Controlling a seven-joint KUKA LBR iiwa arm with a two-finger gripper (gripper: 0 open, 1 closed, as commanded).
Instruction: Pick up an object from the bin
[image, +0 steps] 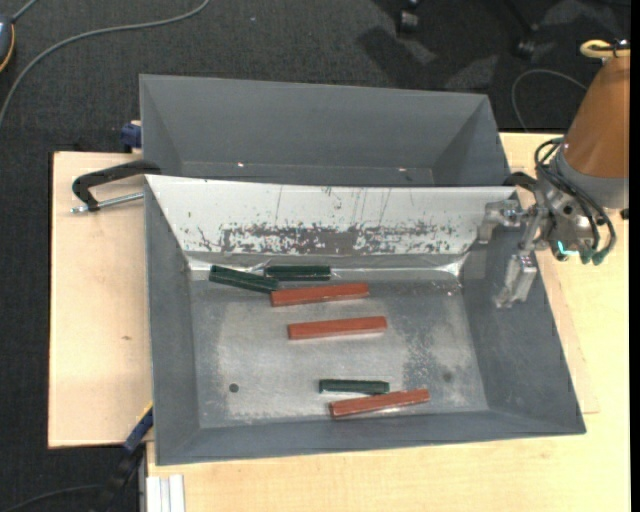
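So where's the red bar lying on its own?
In the camera view the lone red bar lies mid-floor, between another red bar toward the back wall and a short dark green bar nearer the front, well left of the gripper.

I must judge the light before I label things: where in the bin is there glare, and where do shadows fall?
Camera view: the bin's back wall glares almost white, its scratches showing dark; the floor is evenly grey, and the red stick at its middle casts hardly any shadow; a darker patch lies on the wall beside the gripper.
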